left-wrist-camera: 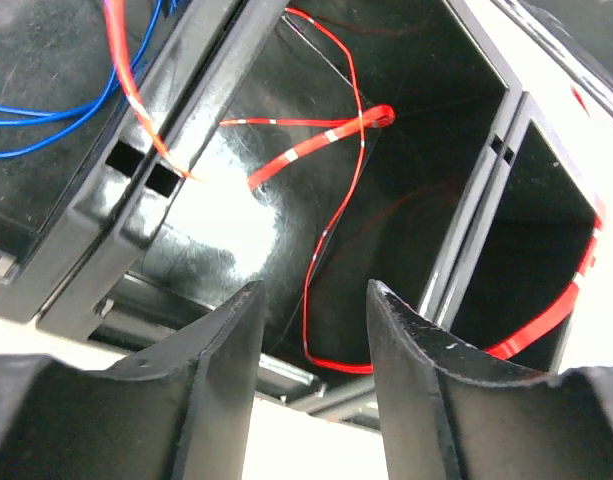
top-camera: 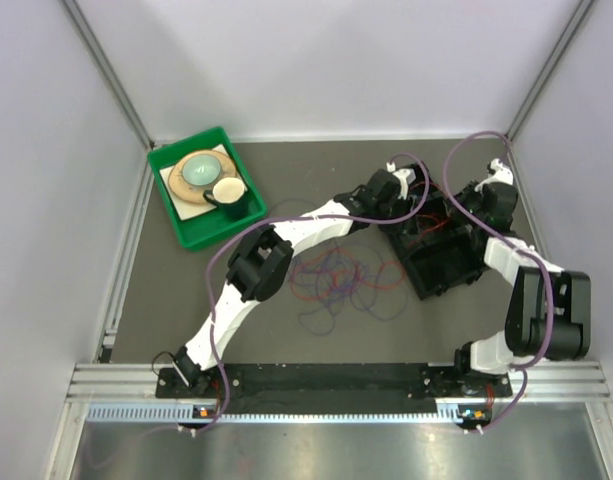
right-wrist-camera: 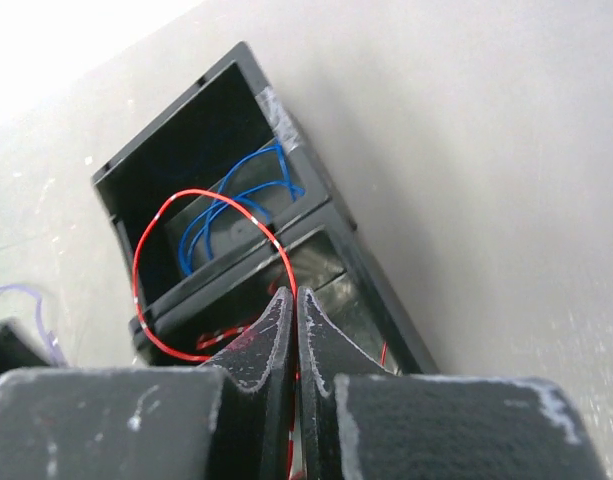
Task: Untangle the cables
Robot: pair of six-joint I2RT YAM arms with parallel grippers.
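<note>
Black plastic fingers of the right gripper (right-wrist-camera: 294,320) are pressed tightly together. They appear to pinch a red cable (right-wrist-camera: 191,191), whose loop arches up over a black divided box (right-wrist-camera: 176,130), probably so the cable can be fed into a compartment. Blue cables (right-wrist-camera: 221,215) lie coiled in the box's far compartment, which suggests the cables are being sorted by colour. The left gripper (left-wrist-camera: 316,295) hangs over a neighbouring compartment with its jaws apart and nothing between them. A red strand (left-wrist-camera: 306,147) rests loose inside that compartment. From above, the remaining tangle (top-camera: 336,275) of red, blue and purple cables lies on the table just left of the box.
</note>
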